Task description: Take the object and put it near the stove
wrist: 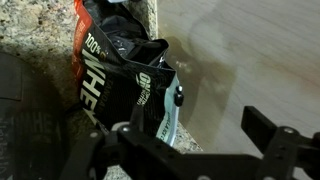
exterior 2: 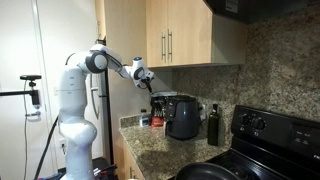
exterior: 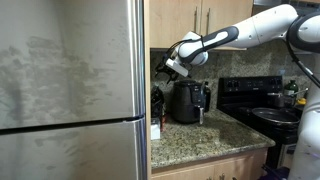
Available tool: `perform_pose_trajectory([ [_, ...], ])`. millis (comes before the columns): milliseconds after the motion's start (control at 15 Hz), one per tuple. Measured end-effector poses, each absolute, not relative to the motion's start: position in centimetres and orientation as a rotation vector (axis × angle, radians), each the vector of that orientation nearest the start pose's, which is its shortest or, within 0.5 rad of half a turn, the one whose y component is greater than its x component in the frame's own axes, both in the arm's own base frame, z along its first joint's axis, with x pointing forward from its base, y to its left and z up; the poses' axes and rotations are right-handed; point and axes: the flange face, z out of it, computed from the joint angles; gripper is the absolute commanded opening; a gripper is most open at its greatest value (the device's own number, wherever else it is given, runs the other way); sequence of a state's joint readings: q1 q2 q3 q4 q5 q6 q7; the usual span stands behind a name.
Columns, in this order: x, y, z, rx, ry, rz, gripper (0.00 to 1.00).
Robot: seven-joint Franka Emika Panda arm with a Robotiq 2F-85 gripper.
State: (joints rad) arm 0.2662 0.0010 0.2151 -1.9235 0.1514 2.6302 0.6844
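The object is a dark, nearly black crumpled bag with a red label and white "WHEY" lettering [wrist: 115, 65]. It stands on the granite counter between the fridge and the black appliance in both exterior views [exterior: 157, 101] [exterior 2: 156, 109]. My gripper [wrist: 185, 140] is open and empty, hovering just above it [exterior: 165, 68] [exterior 2: 147, 81], with both fingers visible at the bottom of the wrist view. The stove [exterior: 262, 102] [exterior 2: 272, 135] is a black range with a raised back panel at the far end of the counter, well away from the container.
A rounded black appliance [exterior: 187, 101] [exterior 2: 183, 117] stands between the container and the stove. A slim dark bottle [exterior 2: 213, 125] stands next to the stove. A steel fridge [exterior: 70, 90] borders the counter. Wooden cabinets [exterior 2: 175, 35] hang above the gripper.
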Motion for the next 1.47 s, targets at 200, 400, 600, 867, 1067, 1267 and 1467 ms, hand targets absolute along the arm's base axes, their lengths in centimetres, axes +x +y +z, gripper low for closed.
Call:
perform_pose_trajectory([
  [200, 53.6, 27.6, 57.3, -2.548, 0.413, -0.695, 1.00],
  [400, 56.8, 28.3, 55.1, -2.625, 0.502, -0.650, 1.00],
  [600, 60.7, 30.3, 52.0, -2.642, 0.525, -0.629, 1.00],
  [867, 64.3, 31.7, 49.2, -2.664, 0.562, -0.634, 0.67],
  [1067, 66.0, 31.9, 48.7, -2.674, 0.598, -0.692, 0.45],
  [1267, 66.3, 32.1, 49.4, -2.676, 0.619, -0.744, 0.24],
  [1467, 66.4, 32.1, 50.0, -2.703, 0.648, -0.761, 0.03],
])
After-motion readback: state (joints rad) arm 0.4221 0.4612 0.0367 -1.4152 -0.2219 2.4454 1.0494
